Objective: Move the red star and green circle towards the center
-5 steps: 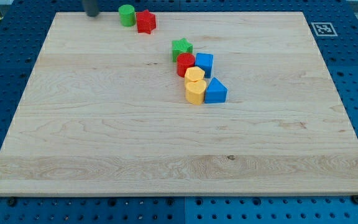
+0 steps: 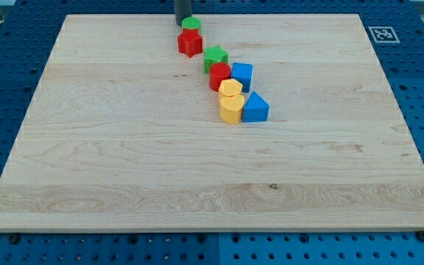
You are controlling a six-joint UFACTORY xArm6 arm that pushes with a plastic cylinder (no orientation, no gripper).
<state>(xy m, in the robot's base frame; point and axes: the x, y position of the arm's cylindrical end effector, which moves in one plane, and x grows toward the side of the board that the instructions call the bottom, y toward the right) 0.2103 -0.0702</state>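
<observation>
The straight dark rod comes in from the view's top edge, cut off there, so only its lower stretch shows. My tip [image 2: 184, 23] sits at about 11 o'clock of the green circle block [image 2: 191, 24], right against it. That block is half hidden behind the red star block [image 2: 190, 43], which touches it at 6 o'clock. There are no fingers on this rod; nothing is grasped, only pressed against.

Both task blocks lie close to the top edge of the pale wooden surface [image 2: 124, 162], at 12 o'clock from its middle. A wide bare stretch runs toward 6 o'clock, with more at 9 and 3.

At 4 o'clock of the red star, just beside it, sits a green star block [image 2: 215, 56], and below that a tight cluster: a red round-topped block [image 2: 220, 75], a blue cube-like block [image 2: 242, 74], two yellow blocks [image 2: 230, 89] and [image 2: 230, 108] whose shapes are hard to read, and a blue triangular block [image 2: 255, 108].

Count: two red, two green, two blue, two yellow. A black-and-white marker tag [image 2: 380, 34] sits at the surface's top right corner.
</observation>
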